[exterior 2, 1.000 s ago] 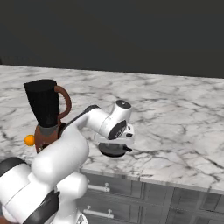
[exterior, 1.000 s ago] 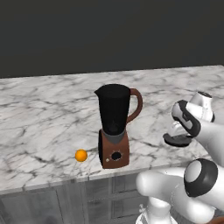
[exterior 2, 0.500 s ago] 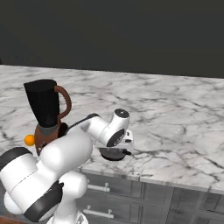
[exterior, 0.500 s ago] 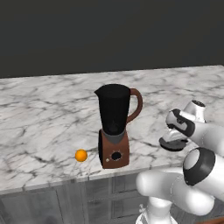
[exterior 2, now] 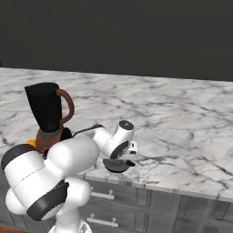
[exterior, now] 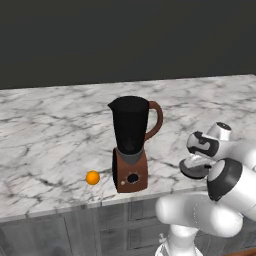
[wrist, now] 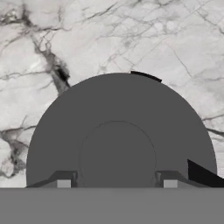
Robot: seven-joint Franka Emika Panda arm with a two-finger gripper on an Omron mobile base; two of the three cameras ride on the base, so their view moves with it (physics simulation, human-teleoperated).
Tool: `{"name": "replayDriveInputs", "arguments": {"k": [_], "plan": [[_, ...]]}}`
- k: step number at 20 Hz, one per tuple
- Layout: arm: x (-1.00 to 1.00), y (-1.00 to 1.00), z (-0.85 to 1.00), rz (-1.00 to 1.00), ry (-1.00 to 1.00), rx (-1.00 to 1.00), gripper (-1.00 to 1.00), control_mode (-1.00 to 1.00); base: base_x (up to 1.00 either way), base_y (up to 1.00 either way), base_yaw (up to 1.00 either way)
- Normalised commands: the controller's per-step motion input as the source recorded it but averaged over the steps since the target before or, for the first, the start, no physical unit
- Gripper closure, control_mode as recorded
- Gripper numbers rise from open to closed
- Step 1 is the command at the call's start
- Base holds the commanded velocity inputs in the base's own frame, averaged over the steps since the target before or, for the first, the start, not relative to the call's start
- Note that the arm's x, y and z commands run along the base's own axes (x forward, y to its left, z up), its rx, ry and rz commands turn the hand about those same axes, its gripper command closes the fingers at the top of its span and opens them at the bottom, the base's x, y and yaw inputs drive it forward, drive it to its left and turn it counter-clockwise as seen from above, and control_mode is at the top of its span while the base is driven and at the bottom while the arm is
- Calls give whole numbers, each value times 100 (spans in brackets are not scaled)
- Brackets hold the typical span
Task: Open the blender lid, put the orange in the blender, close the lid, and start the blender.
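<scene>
The blender (exterior: 131, 150) stands on the marble counter with its dark jar uncovered and its dial facing the front edge; it also shows at the left (exterior 2: 48, 113). The orange (exterior: 92, 177) lies on the counter just left of the base and peeks out behind it (exterior 2: 32, 144). Right of the blender, near the counter's front edge, my gripper (exterior: 196, 161) (exterior 2: 120, 158) is shut on the blender lid (exterior: 194, 170) (exterior 2: 116, 165), held flat just over the marble. In the hand view the lid (wrist: 118, 109) lies below my gripper (wrist: 117, 183), whose fingertips (wrist: 63, 182) clamp its centre knob.
Marble counter (exterior: 45, 125) runs wide to the left and behind the blender, and to the right (exterior 2: 191, 123). A dark wall rises behind it. Grey cabinet drawers (exterior 2: 118, 195) sit below the front edge. My own arm bulks large between base and counter.
The hand with the lid has come down closer to the counter and slightly toward the blender. Blender and orange have not moved.
</scene>
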Motion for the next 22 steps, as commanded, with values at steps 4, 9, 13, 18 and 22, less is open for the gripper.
{"name": "replayDriveInputs", "arguments": {"k": [4,9,13,18,22], "plan": [[7,8,-32,0,0,0,100,-100,0,0,0],[0,10,-23,0,0,0,-100,-100,0,0,0],[0,16,0,-1,0,0,-100,-100,0,0,0],[0,16,8,0,1,0,-100,-100,0,0,0],[-6,0,43,-3,0,0,-100,-100,0,0,0]]}}
